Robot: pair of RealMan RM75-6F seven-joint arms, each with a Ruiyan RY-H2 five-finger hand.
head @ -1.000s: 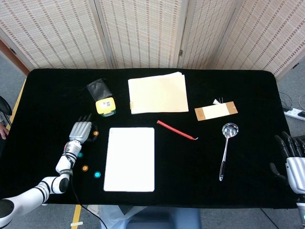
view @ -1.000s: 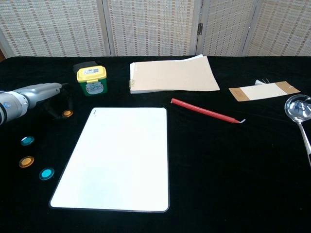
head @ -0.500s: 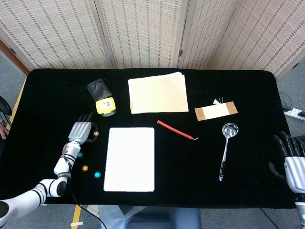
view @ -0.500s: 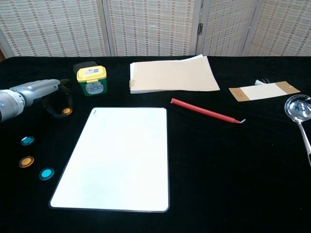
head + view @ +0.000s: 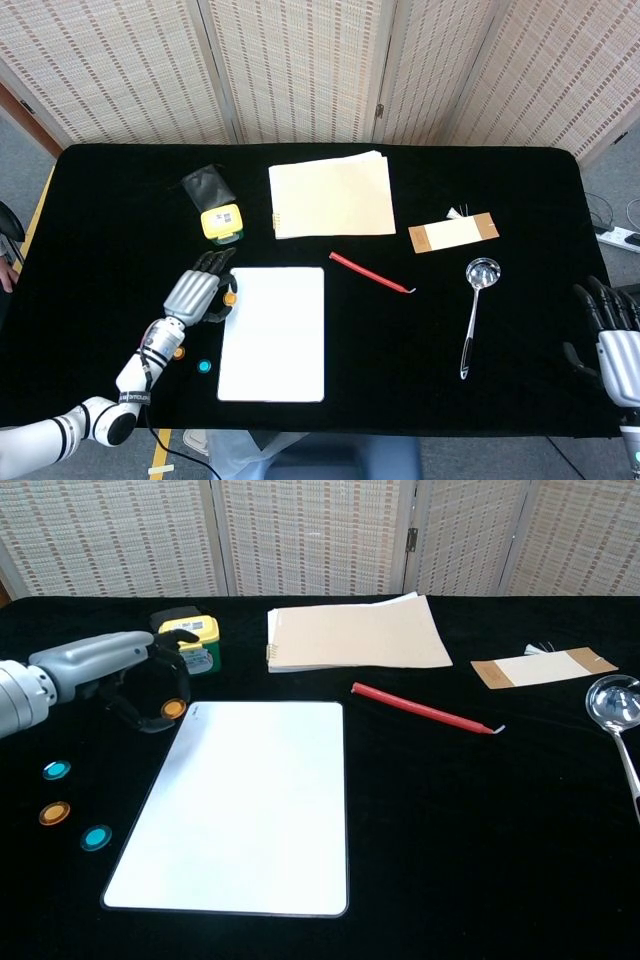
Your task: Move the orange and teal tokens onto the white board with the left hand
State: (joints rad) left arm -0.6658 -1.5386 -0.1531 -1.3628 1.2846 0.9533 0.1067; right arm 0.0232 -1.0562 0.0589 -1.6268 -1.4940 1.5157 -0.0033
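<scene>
The left hand (image 5: 120,675) was seen raised at the left edge of the white board (image 5: 245,805). One orange token (image 5: 174,709) was pinched between its dark fingers (image 5: 165,670), which were curled around it, just beside the board's upper left corner. In the head view the same token (image 5: 229,298) was seen at the fingertips, right against the board's left edge; whether it hung over the board could not be told.

Three more tokens were counted on the black surface (image 5: 450,830), left of the board and apart from the hand: two teal tokens, one farther back (image 5: 56,771) and one nearer the front (image 5: 96,838), and a second orange token (image 5: 54,813) between them. No token was seen lying on the board.

The right hand (image 5: 612,335) was seen only in the head view, at the right edge of the surface, with fingers apart and nothing held.

Also noted, one each: a green tub with a yellow lid, a cream folder (image 5: 350,632), a red candle (image 5: 425,709), a ladle (image 5: 476,305), a paper packet (image 5: 540,667).
</scene>
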